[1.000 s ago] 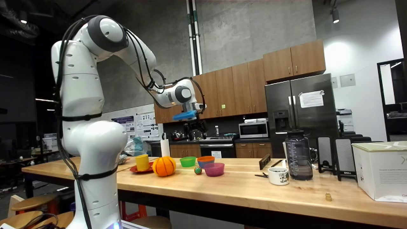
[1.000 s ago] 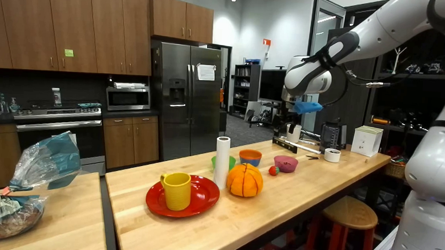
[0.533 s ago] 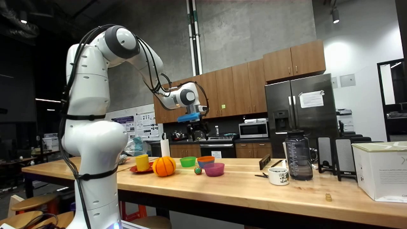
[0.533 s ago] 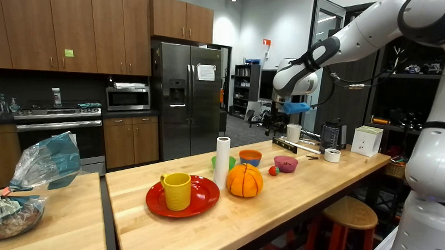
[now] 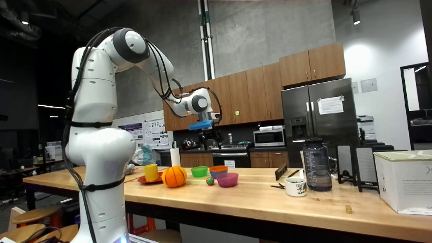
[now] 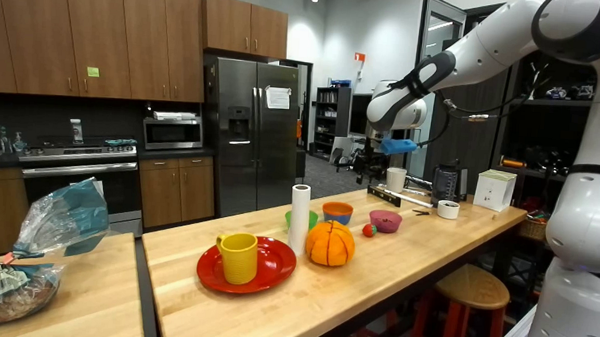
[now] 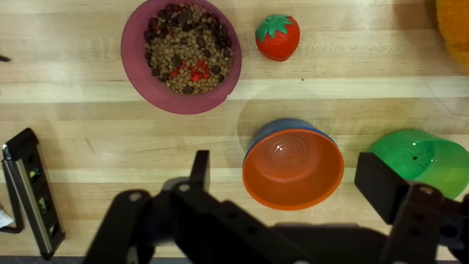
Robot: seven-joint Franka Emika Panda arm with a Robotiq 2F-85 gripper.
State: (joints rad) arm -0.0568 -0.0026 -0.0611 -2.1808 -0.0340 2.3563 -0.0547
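Hanging well above the wooden table [image 7: 110, 146], my hand [image 7: 283, 163] is released, its two dark fingers [image 7: 381, 187] spread wide apart. Nearest beneath it is the orange bowl [image 7: 289, 196], which sits inside the blue bowl [image 7: 280, 124]; from my wrist I see the pair framed between my fingertips, a little closer to the one on the right of that view. I am apart from both: in both exterior views a gap of air separates my fingertips from the rims. The green bowl [image 7: 399, 146] shows just past that same fingertip, which hides part of its edge. Up and to the left in the wrist view stands the magenta bowl [image 7: 133, 62], with tan, dark and red bits like dried beans in it, and just beside it rests the toy strawberry [image 7: 279, 38]. Part of the orange toy basketball [image 7: 456, 33] shows at the upper right corner. Well apart, near the lower left of my wrist view, lies the black level [image 7: 36, 205], small windows along its length.
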